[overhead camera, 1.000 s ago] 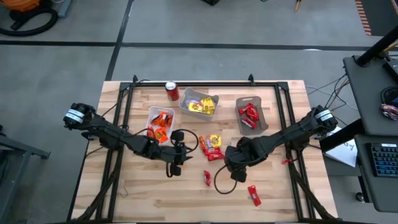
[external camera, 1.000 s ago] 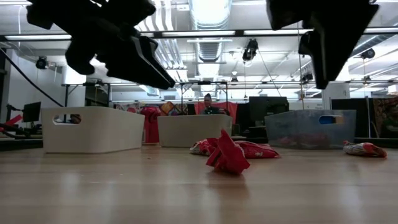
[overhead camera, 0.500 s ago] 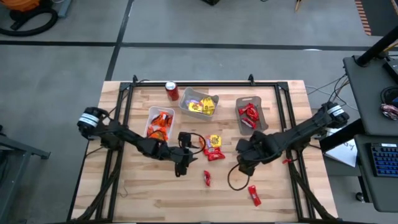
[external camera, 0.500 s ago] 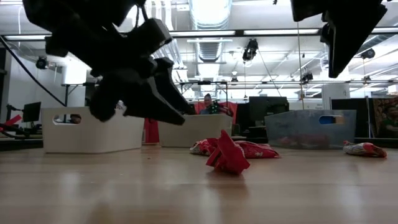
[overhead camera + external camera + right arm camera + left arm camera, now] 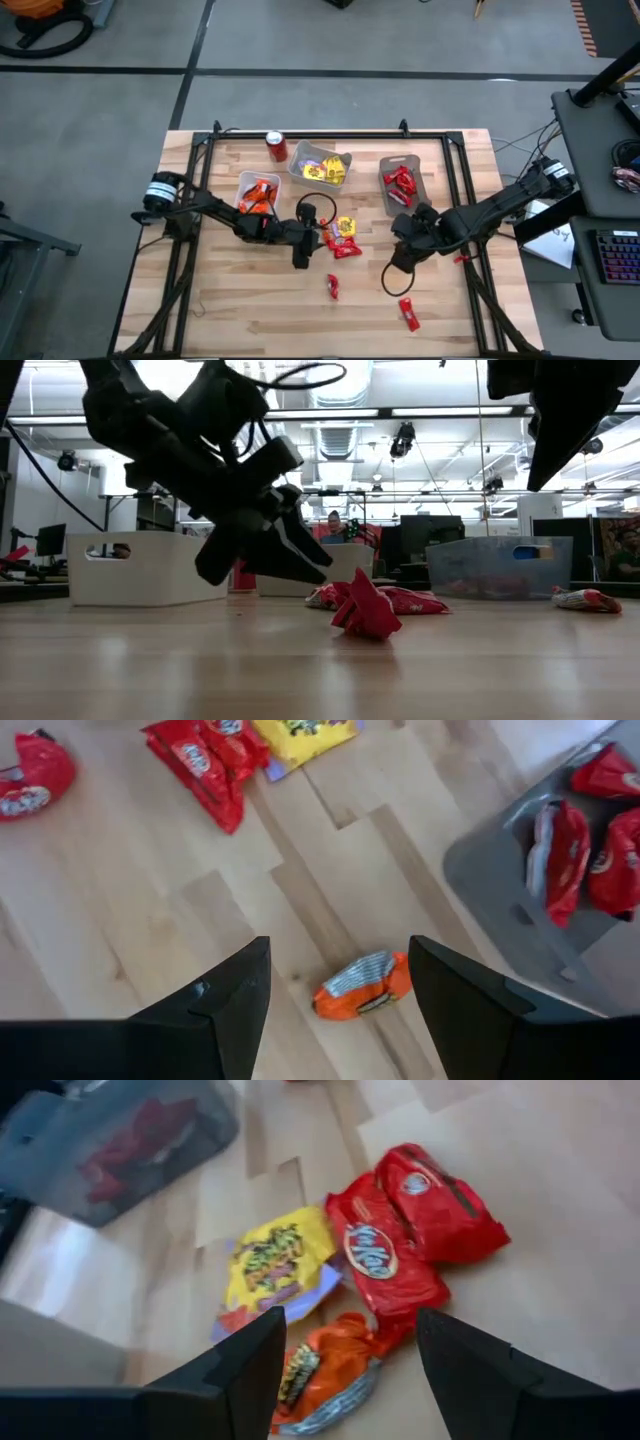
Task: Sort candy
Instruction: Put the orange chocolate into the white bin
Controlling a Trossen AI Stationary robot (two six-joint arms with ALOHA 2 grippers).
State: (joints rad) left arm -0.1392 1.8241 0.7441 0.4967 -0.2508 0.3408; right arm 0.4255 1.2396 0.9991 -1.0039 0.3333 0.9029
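Loose candy lies mid-table: a yellow packet (image 5: 272,1260), two red ones (image 5: 385,1255) and an orange one (image 5: 325,1375) in a cluster (image 5: 341,235). A second orange sweet (image 5: 365,985) lies apart, nearer the grey bin. Two red sweets (image 5: 333,287) (image 5: 408,313) lie nearer the front edge. My left gripper (image 5: 312,246) (image 5: 350,1320) hangs open, low, just left of the cluster, with the orange packet below its fingers. My right gripper (image 5: 402,255) (image 5: 340,945) is open, high above the lone orange sweet.
Three bins stand at the back: a white one with orange sweets (image 5: 255,195), a white one with yellow sweets (image 5: 320,168), and a grey one with red sweets (image 5: 400,185). A red soda can (image 5: 277,146) stands at the far left. Bare wood lies toward the near edge.
My left gripper has moved toward the table's right edge and sunk down to the candy cluster. My right gripper has drawn back toward the table's right edge, staying high. No candy has moved.
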